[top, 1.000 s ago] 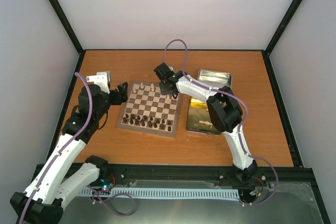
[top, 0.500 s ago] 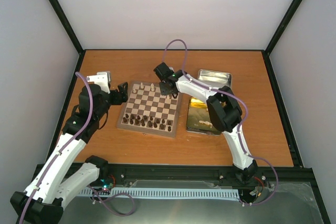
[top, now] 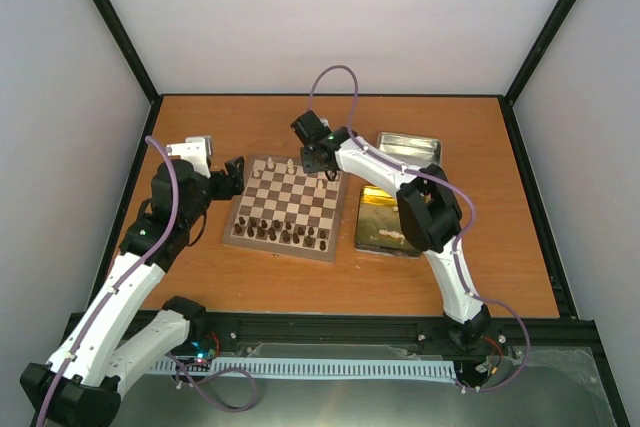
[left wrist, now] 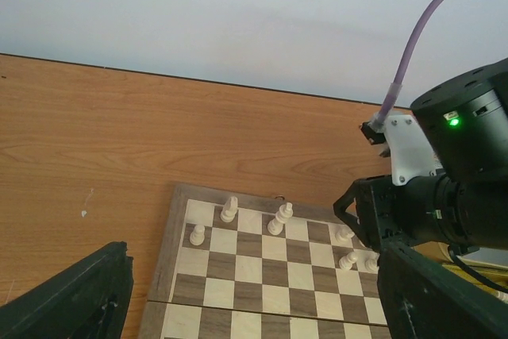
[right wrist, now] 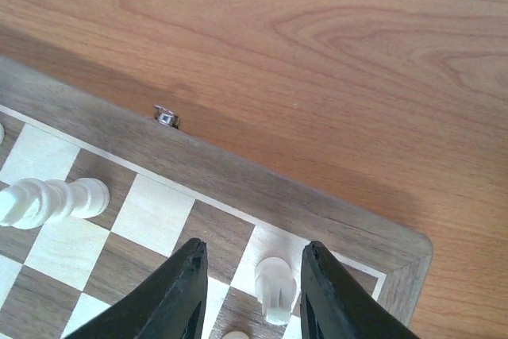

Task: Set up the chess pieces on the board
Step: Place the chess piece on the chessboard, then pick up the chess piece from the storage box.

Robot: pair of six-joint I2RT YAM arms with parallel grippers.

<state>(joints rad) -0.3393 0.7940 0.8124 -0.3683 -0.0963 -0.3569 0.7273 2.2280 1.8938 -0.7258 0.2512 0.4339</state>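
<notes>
Item: cream chess piece [right wrist: 274,285], upright on a far-row square near the corner of the board [right wrist: 238,176].
Right end effector [right wrist: 252,291]: fingers parted, straddling the piece, not clamped.
Left end effector [top: 232,175]: wide apart, empty, beside the board.
Step, judged: letting go of a placed piece.
Next: lift straight clear without toppling it.

No legible text, label or number in view.
</notes>
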